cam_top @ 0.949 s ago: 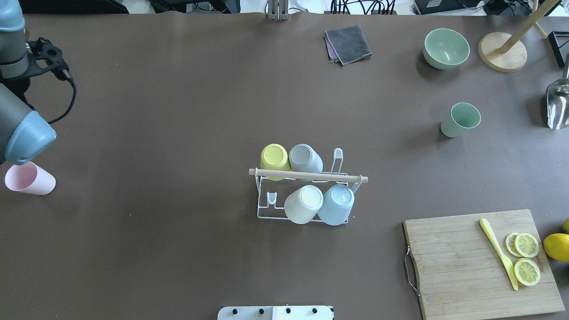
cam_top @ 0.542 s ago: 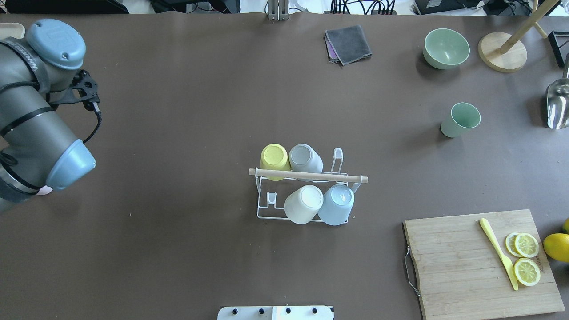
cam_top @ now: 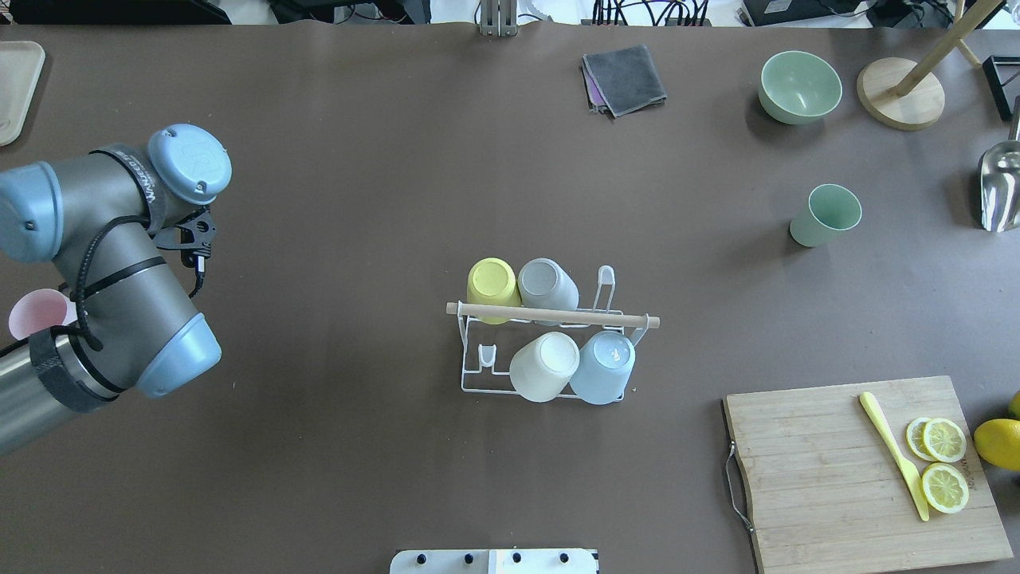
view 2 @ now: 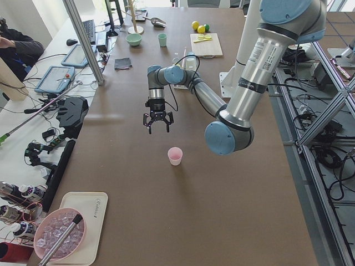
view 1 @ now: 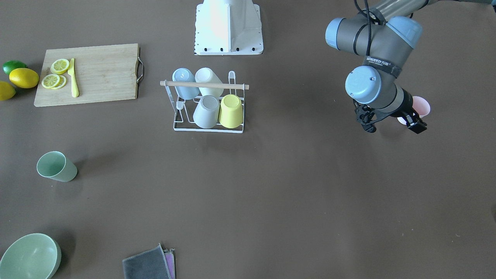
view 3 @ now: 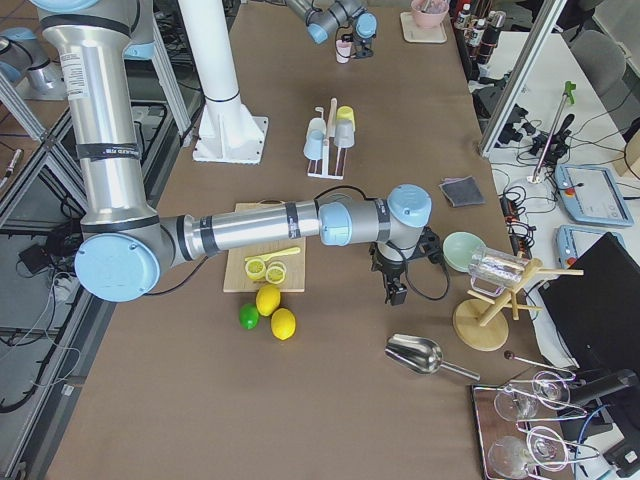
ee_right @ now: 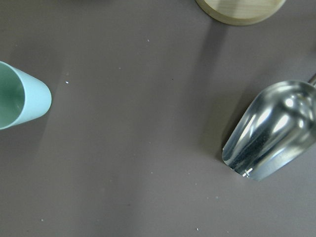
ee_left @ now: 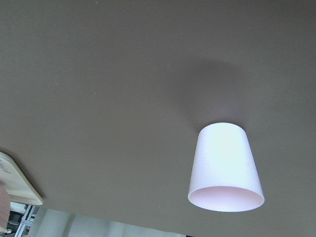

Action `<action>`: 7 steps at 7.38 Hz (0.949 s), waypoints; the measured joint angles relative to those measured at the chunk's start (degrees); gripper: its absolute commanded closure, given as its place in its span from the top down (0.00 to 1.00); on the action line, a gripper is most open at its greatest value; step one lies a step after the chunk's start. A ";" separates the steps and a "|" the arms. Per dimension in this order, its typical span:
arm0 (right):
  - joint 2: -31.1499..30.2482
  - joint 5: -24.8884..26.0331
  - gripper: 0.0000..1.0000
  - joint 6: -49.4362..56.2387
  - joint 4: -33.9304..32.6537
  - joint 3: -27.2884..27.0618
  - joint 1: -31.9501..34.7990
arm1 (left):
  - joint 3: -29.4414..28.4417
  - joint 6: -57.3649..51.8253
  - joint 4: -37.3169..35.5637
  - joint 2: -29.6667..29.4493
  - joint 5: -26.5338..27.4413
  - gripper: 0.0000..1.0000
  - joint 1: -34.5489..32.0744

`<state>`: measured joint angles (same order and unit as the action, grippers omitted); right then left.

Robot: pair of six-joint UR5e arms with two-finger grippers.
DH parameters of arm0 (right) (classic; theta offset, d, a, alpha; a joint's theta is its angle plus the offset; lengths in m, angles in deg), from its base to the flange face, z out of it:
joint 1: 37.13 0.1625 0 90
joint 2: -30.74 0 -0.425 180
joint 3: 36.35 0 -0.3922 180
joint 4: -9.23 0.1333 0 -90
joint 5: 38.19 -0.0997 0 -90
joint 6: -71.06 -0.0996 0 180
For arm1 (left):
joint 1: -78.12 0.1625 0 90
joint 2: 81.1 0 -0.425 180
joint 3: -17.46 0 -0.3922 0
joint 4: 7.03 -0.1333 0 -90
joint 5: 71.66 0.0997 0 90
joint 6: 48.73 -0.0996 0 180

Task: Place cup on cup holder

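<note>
Pink cup (cam_top: 30,312) half hidden behind left arm (cam_top: 119,319), left hand (view 1: 391,124) spread wide

Long brown table (cam_top: 319,159), aluminium frame post (view 2: 84,39), cluttered white side bench (view 2: 22,119), even bright light

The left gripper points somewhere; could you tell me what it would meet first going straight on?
Probably the bare table: the left gripper points at a slant, open, and the pink cup sits off to one side, though depth is unclear.

Brown table (cam_top: 358,159) carries cup holder (cam_top: 550,316), pink cup (view 2: 175,157) (upright), cutting board (cam_top: 821,470), green bowl (cam_top: 799,86)
</note>
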<state>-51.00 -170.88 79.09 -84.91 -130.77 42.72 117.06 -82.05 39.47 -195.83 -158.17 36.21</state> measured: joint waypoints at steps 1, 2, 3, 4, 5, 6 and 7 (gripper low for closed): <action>2.37 1.22 1.00 -1.26 -0.05 -0.01 -2.46 | -0.76 -1.19 -0.05 -0.01 1.16 0.98 1.50; 4.53 2.53 1.00 -2.35 -0.09 -0.07 -4.06 | -1.66 -1.64 -0.04 0.00 1.69 0.98 2.63; 6.57 3.19 1.00 -2.93 -0.92 -0.10 -5.32 | -2.92 -1.78 0.09 0.01 2.13 0.98 3.52; 9.39 3.47 1.00 -3.16 -4.23 0.00 -6.71 | -4.01 -1.80 0.31 0.14 2.61 0.98 4.26; 13.04 3.71 1.00 -3.17 -9.39 0.22 -8.24 | -4.89 -1.69 0.51 0.35 2.86 0.98 4.79; 15.93 4.12 1.00 -3.02 -13.31 0.41 -9.81 | -5.63 -1.23 0.67 0.51 2.96 0.98 5.19; 17.53 4.53 1.00 -2.87 -15.20 0.47 -11.26 | -6.02 0.00 0.79 0.73 2.99 0.98 5.48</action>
<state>-33.47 -166.34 76.22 -100.11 -130.30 31.46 111.04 -82.06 40.26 -195.10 -155.18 41.69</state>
